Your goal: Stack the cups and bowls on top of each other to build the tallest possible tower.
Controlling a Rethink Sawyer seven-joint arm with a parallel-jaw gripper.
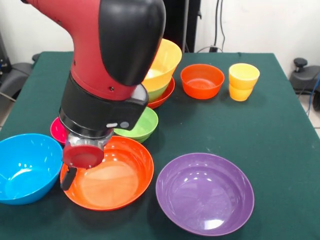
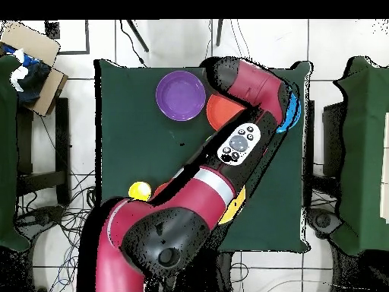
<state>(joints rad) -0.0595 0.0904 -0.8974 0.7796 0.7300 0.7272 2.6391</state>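
On table: 9 bowls [image 1: 205, 192], 2 cups [image 1: 243, 81].

A table [image 1: 280, 130] covered in dark green cloth occupies the middle of both views. In the overhead view it stands on a floor of pale tiles [image 2: 99, 38], with loose black cables [image 2: 64, 217] trailing over the tiles beside one long edge of the table. Beyond that same edge, near a corner, lie brown cardboard boxes [image 2: 38, 57]. Tables with dark green cloths [image 2: 365, 152] stand off the opposite edge and also at the picture's left border. In the front view, a white wall [image 1: 260, 25] rises behind the table's far edge, with black cables [image 1: 219, 25] hanging down it. A black chair base [image 1: 302, 75] shows past the table's right edge.
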